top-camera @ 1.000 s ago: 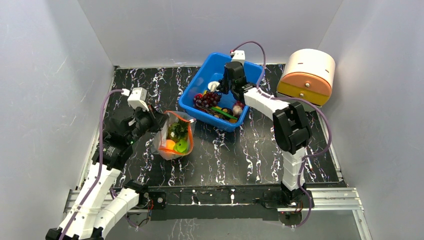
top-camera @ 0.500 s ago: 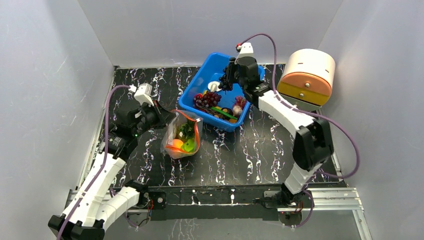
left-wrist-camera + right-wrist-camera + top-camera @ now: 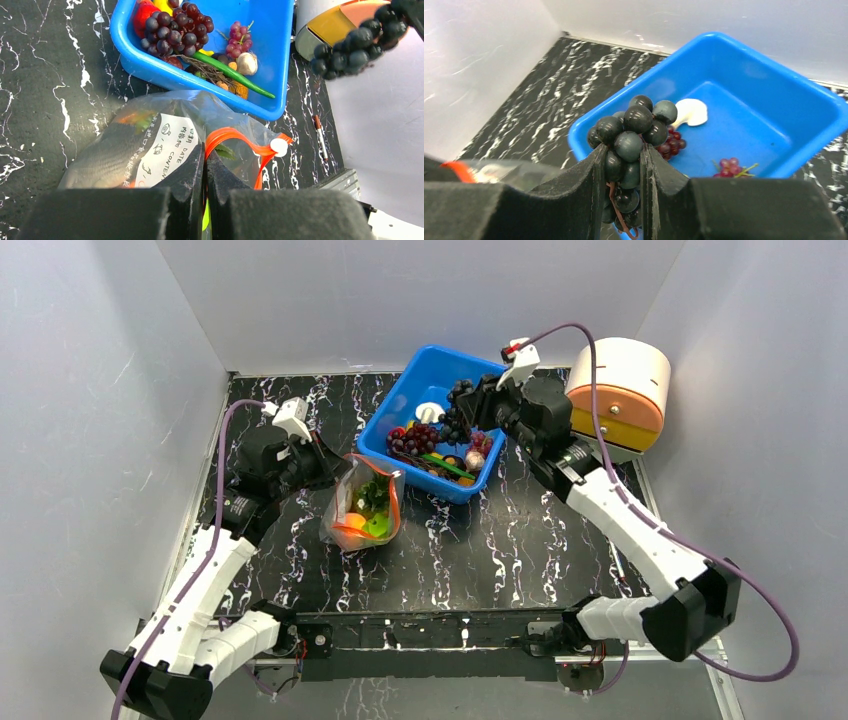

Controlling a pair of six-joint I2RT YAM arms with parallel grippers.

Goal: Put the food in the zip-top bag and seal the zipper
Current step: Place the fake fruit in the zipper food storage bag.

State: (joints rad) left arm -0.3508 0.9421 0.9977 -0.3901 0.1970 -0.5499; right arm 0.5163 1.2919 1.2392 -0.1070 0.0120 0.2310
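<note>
The clear zip-top bag stands on the black marbled table, its orange-red zipper gaping open, with green and orange food inside. My left gripper is shut on the bag's mouth edge, holding it up; it shows at the bag's left in the top view. My right gripper is shut on a dark grape bunch and holds it above the blue bin; the bunch also shows in the top view and the left wrist view.
The blue bin holds purple grapes, small red grapes, a green stick and a white piece. A round orange and cream drawer box stands at the back right. A pen lies by the table's edge.
My right arm has swung out to the right and lifted the dark grape bunch from the bin. My left gripper has shifted the bag slightly right, still holding its mouth.
</note>
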